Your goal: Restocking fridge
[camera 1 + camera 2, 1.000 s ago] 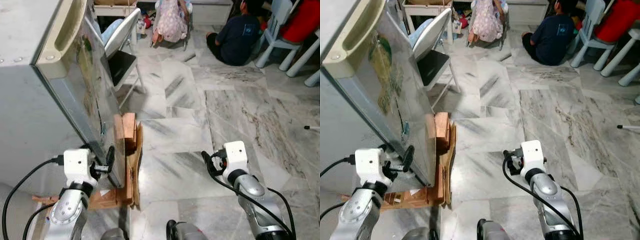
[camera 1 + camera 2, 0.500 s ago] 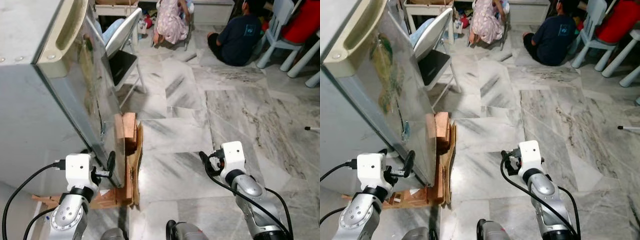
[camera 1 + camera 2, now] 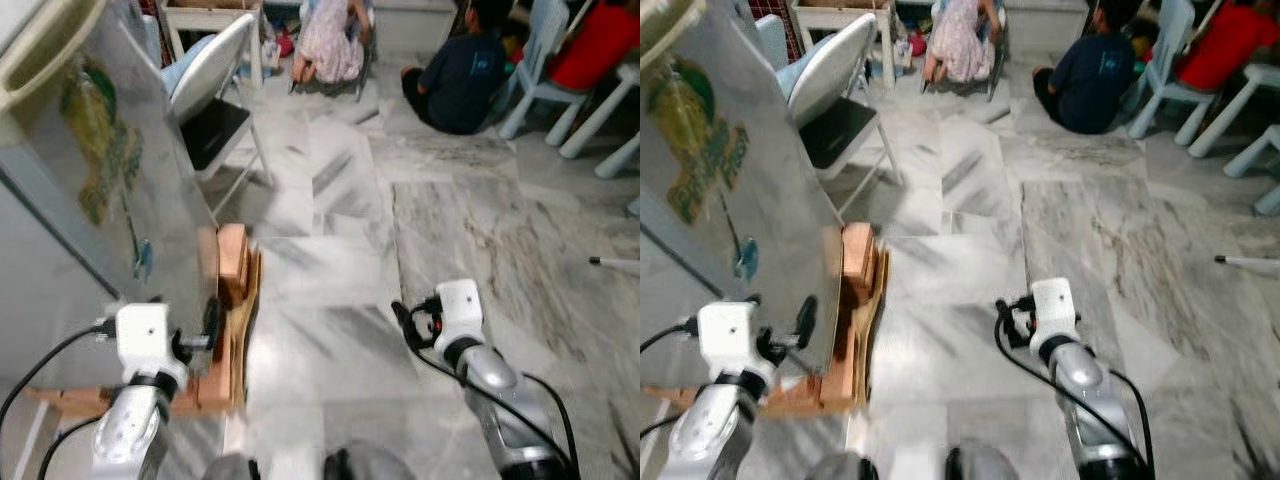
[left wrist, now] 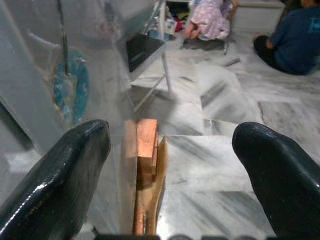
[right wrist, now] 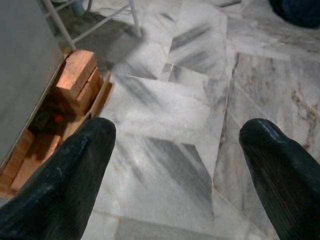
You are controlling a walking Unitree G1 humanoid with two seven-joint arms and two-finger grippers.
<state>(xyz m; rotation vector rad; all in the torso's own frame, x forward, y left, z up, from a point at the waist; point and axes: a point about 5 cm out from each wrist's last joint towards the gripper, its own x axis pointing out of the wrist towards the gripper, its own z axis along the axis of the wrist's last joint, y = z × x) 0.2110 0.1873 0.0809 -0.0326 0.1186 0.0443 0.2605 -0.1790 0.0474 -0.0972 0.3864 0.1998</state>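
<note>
The grey fridge stands on my left, its door shut, with green and blue stickers on the front. My left gripper is low beside the door's bottom corner. The left wrist view shows this gripper open, one finger close to the door face and nothing between the two. My right gripper hovers over bare marble floor, apart from the fridge. In the right wrist view it is open and holds nothing.
Wooden blocks and boards lie under the fridge's front corner. A white folding chair stands behind it. One person sits on the floor at the back, near pale plastic chairs. Marble floor stretches ahead.
The whole picture has shifted and blurred, so the camera moved. The left gripper stays by the door's lower corner. The right arm holds much the same pose.
</note>
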